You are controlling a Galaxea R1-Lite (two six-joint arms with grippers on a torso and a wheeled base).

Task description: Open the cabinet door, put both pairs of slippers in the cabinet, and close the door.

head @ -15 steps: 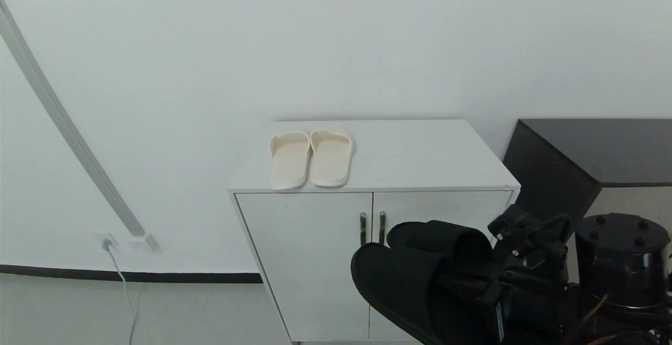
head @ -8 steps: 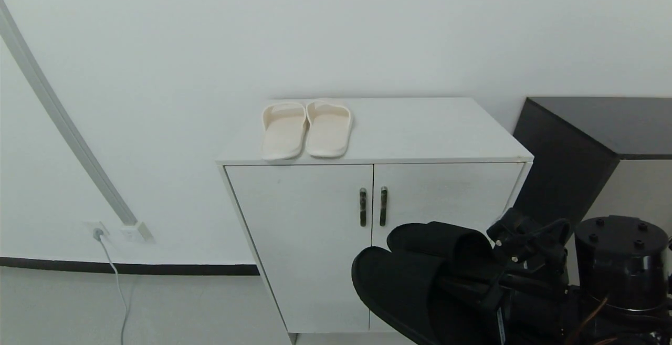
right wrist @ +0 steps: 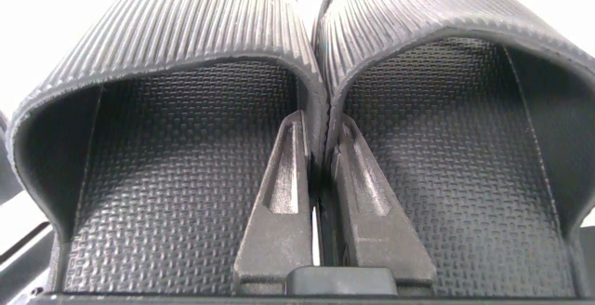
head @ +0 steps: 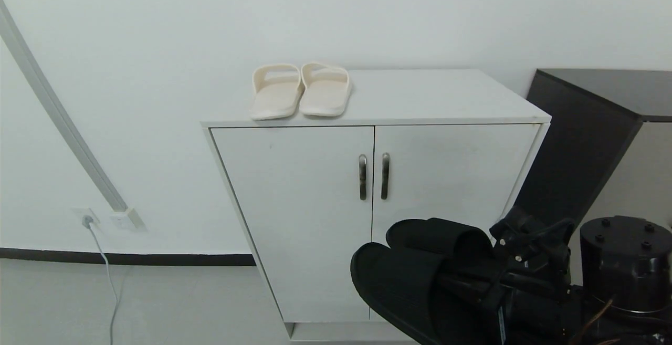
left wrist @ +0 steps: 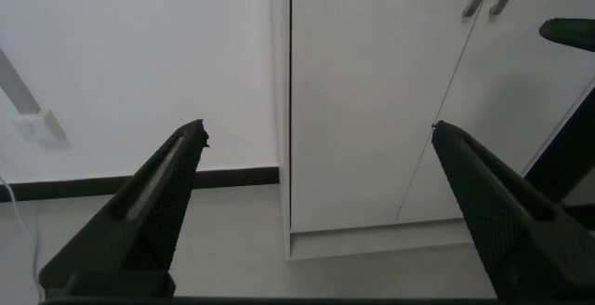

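Low at the robot's right side, the pair of black slippers (head: 415, 276) is held by the right gripper (right wrist: 319, 147), whose fingers (right wrist: 279, 212) are pinched onto the two inner side walls where the slippers meet, soles pressed side by side. Behind them the white cabinet (head: 294, 219) is seen with both doors shut and the two metal handles (head: 362, 177) set close beside the central seam. On its top (head: 430, 95), towards the left, the cream slippers (head: 300, 90) are laid side by side. The left gripper (left wrist: 318, 130) is held apart from everything, fingers spread wide, facing the cabinet's lower left corner. A pale wall (head: 157, 30) is crossed by a slanted grey conduit (head: 52, 108); a socket (head: 84, 218) with a trailing cable (head: 107, 282) is mounted above the black skirting (head: 131, 258) and grey floor (head: 157, 303). A dark unit (head: 577, 140) is placed to the cabinet's right.
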